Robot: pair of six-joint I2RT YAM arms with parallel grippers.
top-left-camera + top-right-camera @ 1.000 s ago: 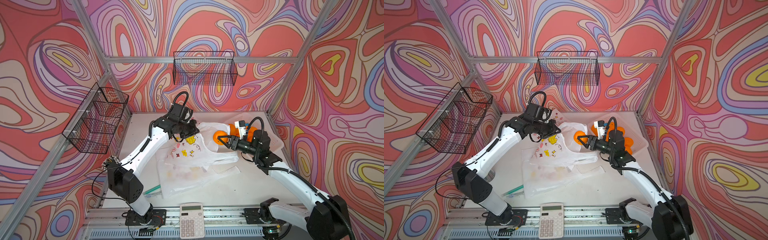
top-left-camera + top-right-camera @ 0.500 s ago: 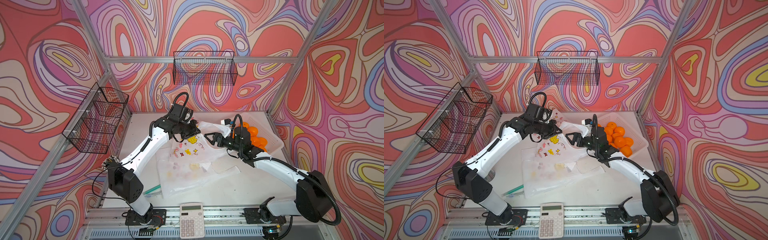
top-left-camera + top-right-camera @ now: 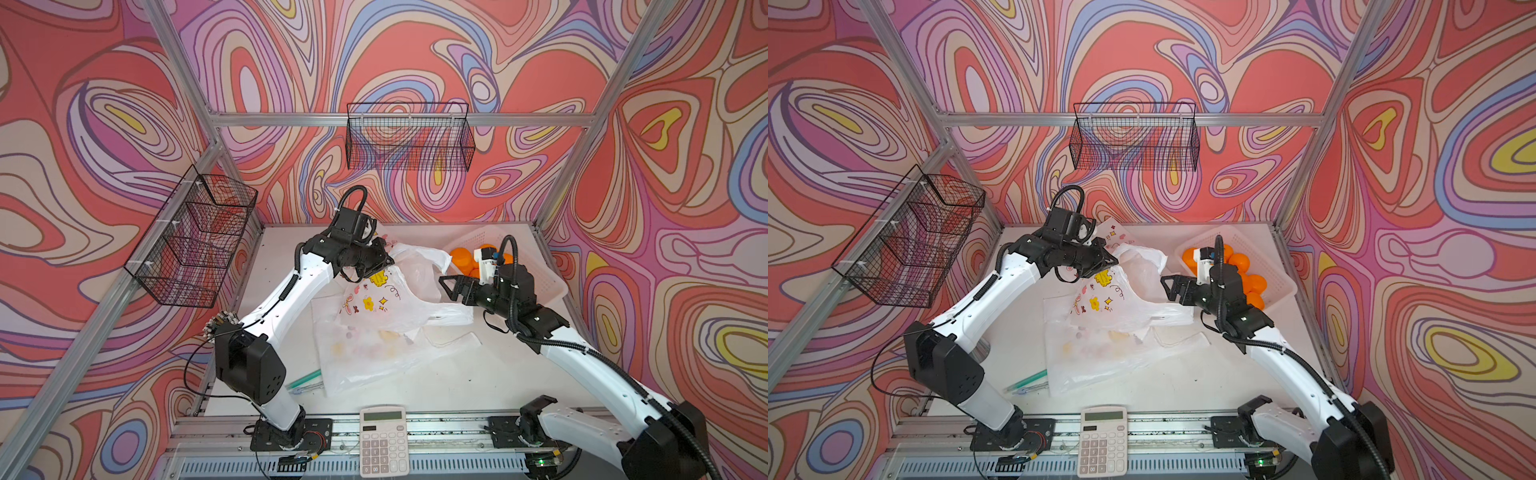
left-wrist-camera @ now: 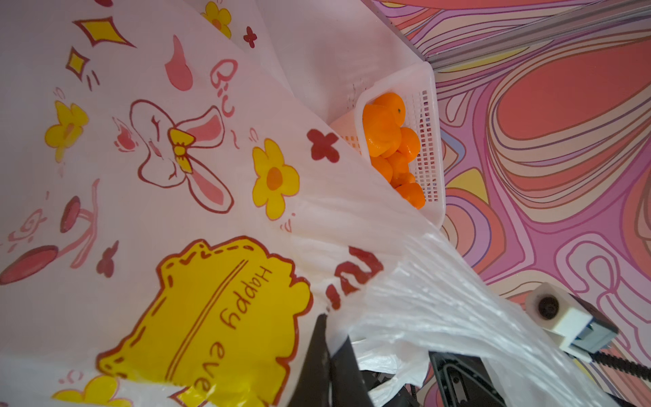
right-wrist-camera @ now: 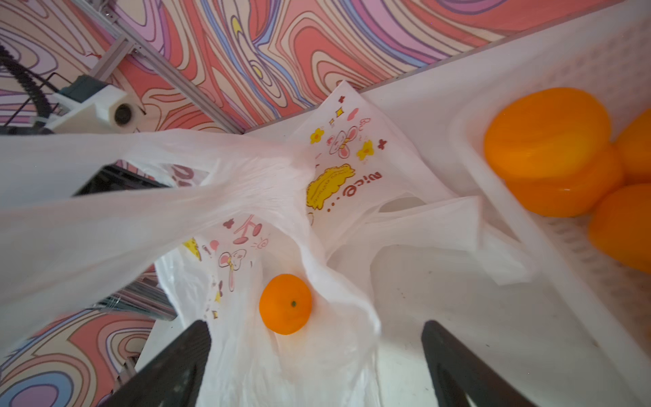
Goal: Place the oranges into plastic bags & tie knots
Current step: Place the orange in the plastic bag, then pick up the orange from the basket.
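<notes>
My left gripper (image 3: pixel 384 264) (image 4: pixel 329 327) is shut on the rim of a plastic bag (image 3: pixel 411 274) (image 4: pixel 176 141) printed with rabbits and flowers, holding its mouth up. One orange (image 5: pixel 285 303) lies inside this bag. My right gripper (image 3: pixel 446 289) (image 5: pixel 315 327) stands open and empty just outside the bag's mouth, with the orange beyond its fingertips. Several more oranges (image 3: pixel 461 257) (image 5: pixel 546 141) sit in the white perforated basket (image 3: pixel 544 282) (image 5: pixel 493 197) behind the right arm. Other plastic bags (image 3: pixel 365 353) lie flat on the table under the raised one. No knots show.
A calculator (image 3: pixel 383 440) rests at the front edge and a green pen (image 3: pixel 305 380) lies near the left arm's base. Black wire baskets hang on the back wall (image 3: pixel 409 137) and the left wall (image 3: pixel 195 241).
The right gripper carried an orange to the bag's mouth, opened and let it drop in, then drew back toward the basket. The left gripper kept its hold on the bag.
</notes>
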